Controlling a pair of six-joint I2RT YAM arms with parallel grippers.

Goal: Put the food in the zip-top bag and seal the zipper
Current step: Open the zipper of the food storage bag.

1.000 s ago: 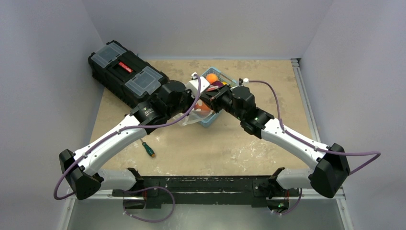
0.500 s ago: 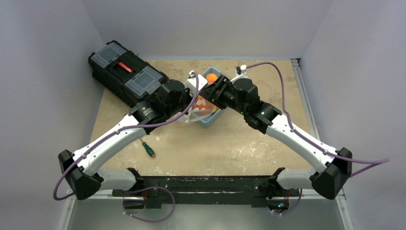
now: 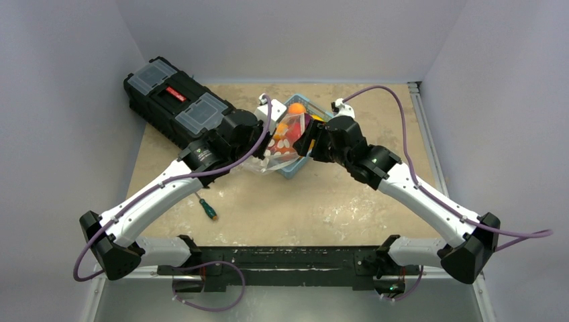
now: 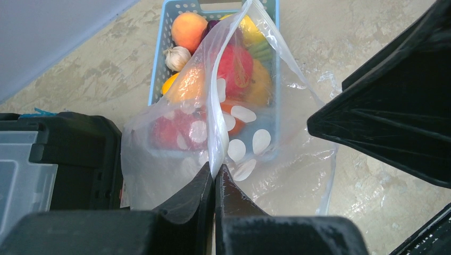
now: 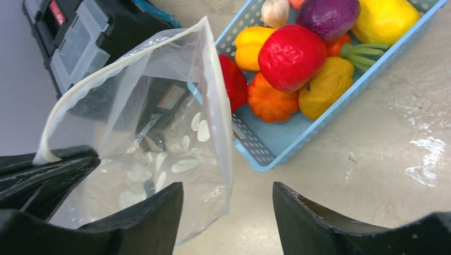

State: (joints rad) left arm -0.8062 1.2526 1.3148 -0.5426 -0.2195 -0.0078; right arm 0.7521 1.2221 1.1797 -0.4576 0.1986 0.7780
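Your left gripper (image 4: 214, 169) pinches the edge of the zip-top bag (image 4: 287, 175); your right gripper (image 5: 227, 187) stands wide, holding nothing, above the scuffed beige table (image 3: 322, 201) (plain grey walls (image 3: 288, 33) on three sides).

My left gripper (image 4: 214, 175), jaws slightly apart a second ago, has pinched shut on the mouth edge of the zip-top bag (image 4: 159, 170), which hangs just ahead of my fingertips. My right gripper (image 5: 227, 188), shut a second ago and crowded against the left one, has parted its jaws and holds nothing. It has also drawn back to my right, leaving the bag just ahead of its left finger. The bag, earlier mostly hidden under both wrists, now shows spread out between my two grippers in the top view.
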